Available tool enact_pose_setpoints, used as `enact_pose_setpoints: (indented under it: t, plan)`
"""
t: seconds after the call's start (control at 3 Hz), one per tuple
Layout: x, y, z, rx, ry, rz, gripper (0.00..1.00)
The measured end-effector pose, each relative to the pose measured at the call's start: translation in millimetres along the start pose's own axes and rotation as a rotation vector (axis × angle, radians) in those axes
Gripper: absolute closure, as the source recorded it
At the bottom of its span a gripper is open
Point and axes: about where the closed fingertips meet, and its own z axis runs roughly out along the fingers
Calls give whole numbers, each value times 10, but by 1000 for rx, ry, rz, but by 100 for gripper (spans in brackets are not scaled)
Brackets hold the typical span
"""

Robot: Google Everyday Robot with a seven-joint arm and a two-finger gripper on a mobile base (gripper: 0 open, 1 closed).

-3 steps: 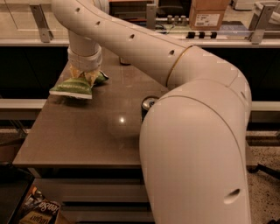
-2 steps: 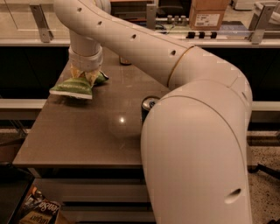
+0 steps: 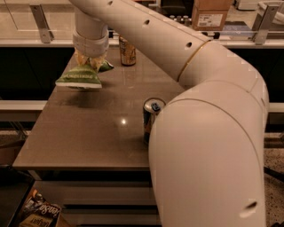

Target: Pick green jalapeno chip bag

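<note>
The green jalapeno chip bag [image 3: 79, 78] is light green and crinkly, and hangs tilted just above the back left of the brown table [image 3: 88, 133], with its shadow on the tabletop beneath it. My gripper [image 3: 90, 60] comes down from the white wrist above and is shut on the bag's middle. The big white arm fills the right half of the view and hides the table's right side.
A silver and blue can [image 3: 152, 119] stands mid-table against my arm. A brown can [image 3: 128, 51] stands at the table's back edge. A dark green bit [image 3: 106, 66] shows behind the gripper. A cardboard box [image 3: 211, 13] sits on the far counter. A snack bag [image 3: 37, 213] lies below the table's front left.
The gripper has moved up a little with the chip bag in it, and the bag now hangs above the table.
</note>
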Motion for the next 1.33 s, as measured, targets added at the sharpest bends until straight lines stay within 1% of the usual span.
enact_pose_setpoints:
  t: [0.33, 0.67, 1.0, 1.33]
  plan:
    - [83, 17, -327, 49, 39, 8, 100]
    - [163, 113, -611, 144, 93, 9, 100]
    - [288, 236, -790, 257, 151, 14, 100]
    - [418, 336, -989, 341, 200, 24, 100]
